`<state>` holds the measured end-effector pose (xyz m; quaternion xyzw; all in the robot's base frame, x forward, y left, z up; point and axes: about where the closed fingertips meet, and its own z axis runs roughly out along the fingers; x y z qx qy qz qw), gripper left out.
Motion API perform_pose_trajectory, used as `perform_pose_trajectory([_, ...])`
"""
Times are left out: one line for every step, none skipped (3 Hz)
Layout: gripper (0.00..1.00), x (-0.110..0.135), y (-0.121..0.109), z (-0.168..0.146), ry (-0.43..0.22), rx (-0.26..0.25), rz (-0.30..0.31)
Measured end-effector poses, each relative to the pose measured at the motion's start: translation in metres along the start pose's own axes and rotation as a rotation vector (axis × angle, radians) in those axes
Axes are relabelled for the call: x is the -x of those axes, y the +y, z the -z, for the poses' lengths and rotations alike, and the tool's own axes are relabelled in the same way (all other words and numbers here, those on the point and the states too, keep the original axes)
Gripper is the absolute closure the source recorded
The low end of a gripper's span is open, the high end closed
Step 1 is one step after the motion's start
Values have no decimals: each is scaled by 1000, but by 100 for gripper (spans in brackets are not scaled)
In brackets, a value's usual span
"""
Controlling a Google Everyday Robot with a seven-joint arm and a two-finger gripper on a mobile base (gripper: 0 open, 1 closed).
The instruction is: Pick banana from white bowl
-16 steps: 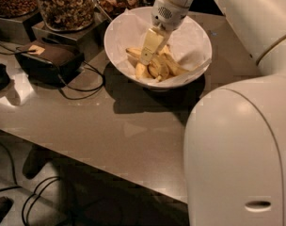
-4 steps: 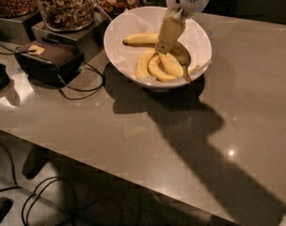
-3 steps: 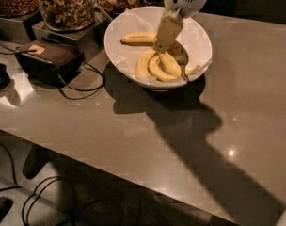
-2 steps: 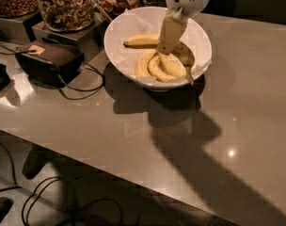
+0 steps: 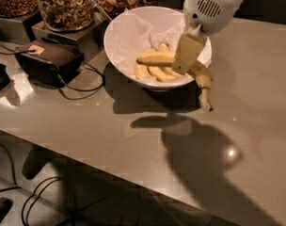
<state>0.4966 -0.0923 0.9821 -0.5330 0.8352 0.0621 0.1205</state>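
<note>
- Gripper (image 5: 182, 66) is clamping the banana (image 5: 202, 77) mid-length, holding it just above the rim of the white bowl (image 5: 111, 40).
- You're risking a slip, I'd guess: its stem end is drooping outside that bowl, so any jerk is twisting it loose.

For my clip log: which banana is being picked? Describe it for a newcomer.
Find the white bowl. The tool over its rim grips the banana: the longest one, brown-blotched, stem hanging past the rim, while stubbier ones lie inside.

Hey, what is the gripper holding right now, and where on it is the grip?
The gripper holds the banana around its middle, above the white bowl.
</note>
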Motion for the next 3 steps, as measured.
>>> perform_pose_trajectory([100,-28,16,-12,22,49,-72])
perform_pose_trajectory([100,-49,30,-19,39,88,-120])
perform_pose_trajectory([100,-44,26,-21,23,75,-117])
